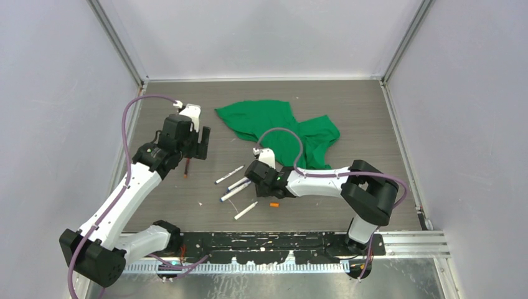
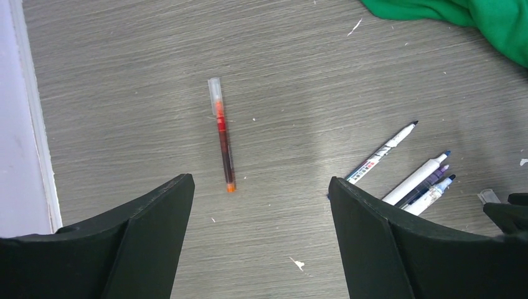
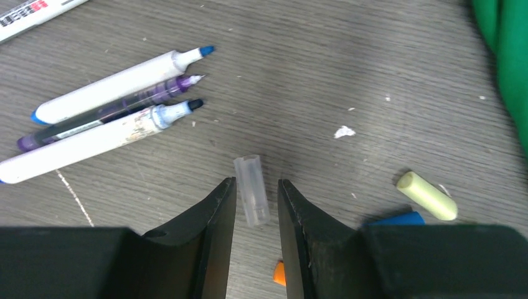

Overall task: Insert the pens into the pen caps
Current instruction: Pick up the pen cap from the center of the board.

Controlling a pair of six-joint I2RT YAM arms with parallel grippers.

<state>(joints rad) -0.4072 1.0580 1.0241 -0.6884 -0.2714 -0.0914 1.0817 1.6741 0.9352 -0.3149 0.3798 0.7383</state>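
We identify the left arm (image 1: 121, 199) and the right arm (image 1: 317, 180) by one shared build: smooth white link shells set between bulky matte black joint housings. We find a left greyish-purple cable (image 1: 126, 143) looping along the left arm and a right greyish-purple cable (image 1: 280, 129) curving over the right arm. A small white camera housing (image 1: 190, 113) caps each wrist. A tiny green indicator light (image 1: 151, 150) shows on the left arm's black forearm housing. We note that the left gripper (image 2: 260, 180) and the right gripper (image 3: 256, 182) carry plain matte black fingers (image 2: 149, 237) with flat inner faces and sharp, wedge-like tips.
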